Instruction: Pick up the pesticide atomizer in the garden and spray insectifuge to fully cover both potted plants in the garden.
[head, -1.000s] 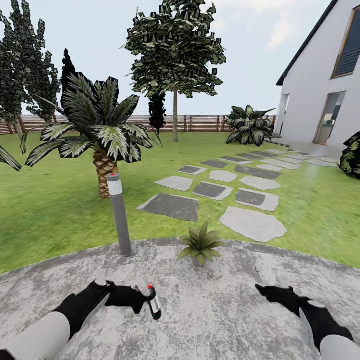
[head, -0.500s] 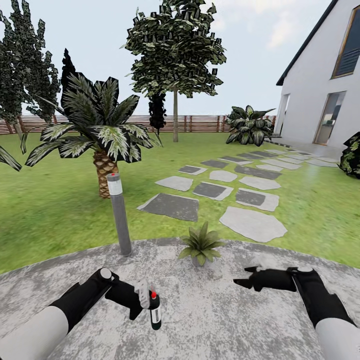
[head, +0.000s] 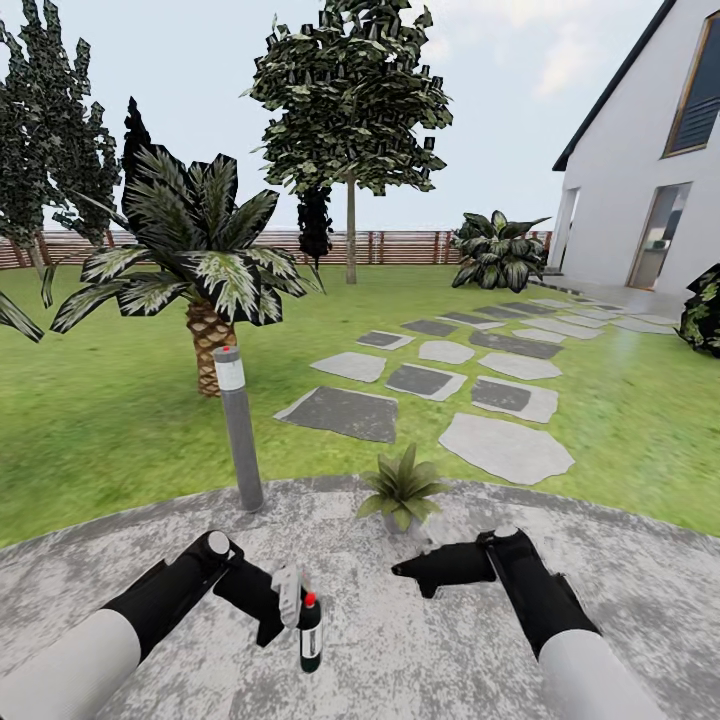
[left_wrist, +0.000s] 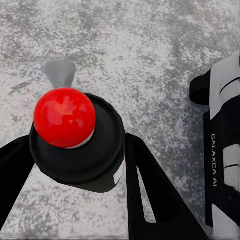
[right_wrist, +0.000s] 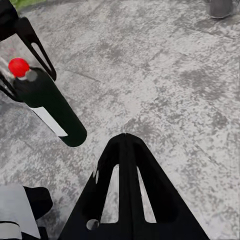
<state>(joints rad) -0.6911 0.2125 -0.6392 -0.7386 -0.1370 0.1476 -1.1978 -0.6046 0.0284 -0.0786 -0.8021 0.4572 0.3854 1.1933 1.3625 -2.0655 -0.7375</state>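
Observation:
In the head view my left gripper (head: 298, 622) is shut on the pesticide atomizer (head: 311, 642), a dark green bottle with a white label and a red dot on top, held upright low over the grey patio (head: 440, 650). The left wrist view looks down on the atomizer's (left_wrist: 82, 152) red dot, with a black finger on each side. My right gripper (head: 402, 570) points left, shut and holding nothing, a short way right of the bottle. In its wrist view the right gripper's (right_wrist: 125, 137) joined fingers lie near the atomizer (right_wrist: 50, 107). One potted plant (head: 403, 490) stands at the patio's far edge.
A grey lamp post (head: 239, 430) rises left of the plant at the patio rim. Beyond it are the lawn (head: 100, 420), a palm tree (head: 205, 330), stepping stones (head: 440, 385), a wooden fence (head: 400, 247) and the white house (head: 640, 190).
My right arm has swung left and inward toward the bottle. The left gripper has brought the atomizer upright and slightly lower. The camera has not moved.

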